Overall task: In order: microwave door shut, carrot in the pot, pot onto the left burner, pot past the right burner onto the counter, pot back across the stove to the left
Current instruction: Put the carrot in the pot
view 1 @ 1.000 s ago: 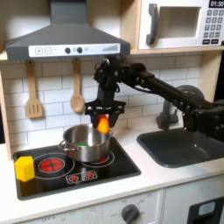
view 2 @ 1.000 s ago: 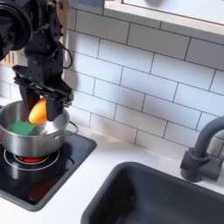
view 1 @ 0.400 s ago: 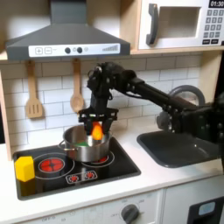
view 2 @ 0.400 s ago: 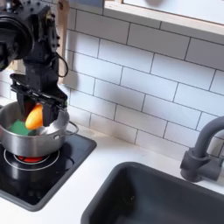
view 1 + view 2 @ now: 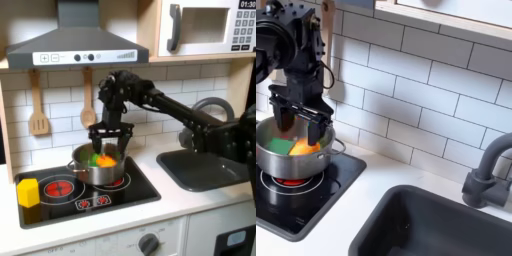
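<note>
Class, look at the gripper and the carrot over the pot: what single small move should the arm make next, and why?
Probably lift the gripper straight up, clear of the pot. The carrot already lies inside the pot, below the rim, and the fingers look spread either side above it rather than clamped. The pot sits on the stove, so sliding it comes after.

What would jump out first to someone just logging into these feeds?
The black arm reaching across from the first exterior view's right, its gripper hanging over the shiny pot on the stove's right burner. Next, the orange carrot lying inside the pot beside something green, below the fingers. Then the yellow block at the stove's left edge in the first exterior view, and the shut microwave door at upper right.
</note>
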You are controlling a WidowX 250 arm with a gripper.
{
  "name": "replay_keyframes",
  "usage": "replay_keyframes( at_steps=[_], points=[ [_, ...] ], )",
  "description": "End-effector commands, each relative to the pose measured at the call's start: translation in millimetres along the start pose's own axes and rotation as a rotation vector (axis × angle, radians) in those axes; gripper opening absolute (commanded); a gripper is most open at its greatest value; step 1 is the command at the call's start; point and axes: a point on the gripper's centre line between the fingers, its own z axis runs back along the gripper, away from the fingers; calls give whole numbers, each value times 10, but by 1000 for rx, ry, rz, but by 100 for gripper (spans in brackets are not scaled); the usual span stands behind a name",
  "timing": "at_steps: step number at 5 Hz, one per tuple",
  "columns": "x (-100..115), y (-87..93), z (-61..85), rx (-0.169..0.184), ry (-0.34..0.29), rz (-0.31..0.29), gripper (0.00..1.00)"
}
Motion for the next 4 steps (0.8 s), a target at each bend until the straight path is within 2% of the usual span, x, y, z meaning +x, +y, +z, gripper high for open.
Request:
replay_keyframes(
  at_steps=[1,2,3,4],
  points=[
    [12,78,-7,7,-4,21,100],
    [20,89,-65,4,6,25,100],
    [23,66,-150,-15,29,26,100],
    [0,105,-243,-18,66,45,100]
  ],
)
